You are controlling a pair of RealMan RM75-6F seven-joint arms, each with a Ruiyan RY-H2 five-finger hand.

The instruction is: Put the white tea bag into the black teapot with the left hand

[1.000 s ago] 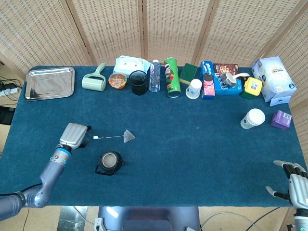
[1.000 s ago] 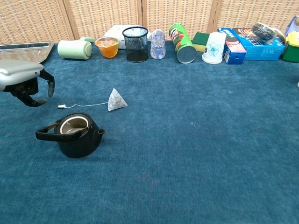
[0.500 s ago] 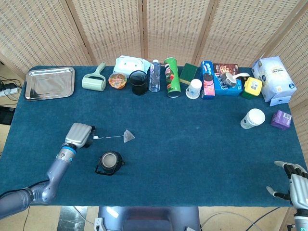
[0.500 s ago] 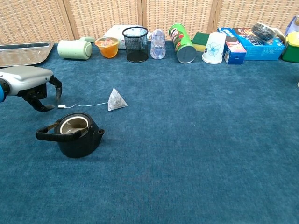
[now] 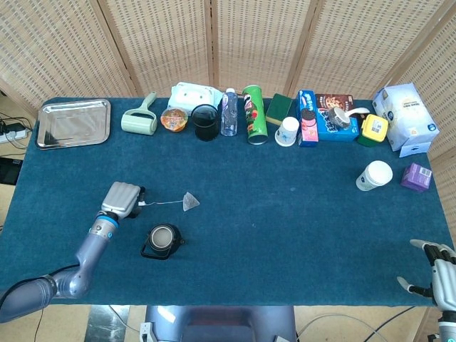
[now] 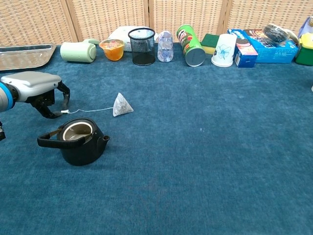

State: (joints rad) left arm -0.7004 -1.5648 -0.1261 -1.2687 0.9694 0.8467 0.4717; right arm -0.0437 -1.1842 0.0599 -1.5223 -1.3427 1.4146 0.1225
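Behind the black teapot (image 6: 77,142) on the table (image 6: 205,161), the white tea bag (image 6: 122,105) lies with its string running left. The left robot hand (image 6: 36,88) curls its fingers (image 6: 64,100) down at the string's tag; I cannot tell if it pinches it. The right robot hand (image 5: 434,267) is spread, far right of the teapot.

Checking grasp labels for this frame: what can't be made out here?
- Left robot hand: both views leave unclear whether its fingers pinch the tea bag tag; too small.
- Teapot: contents hidden by its rim, chest view.
- Right robot hand: cut off by head view edge; absent from chest view.
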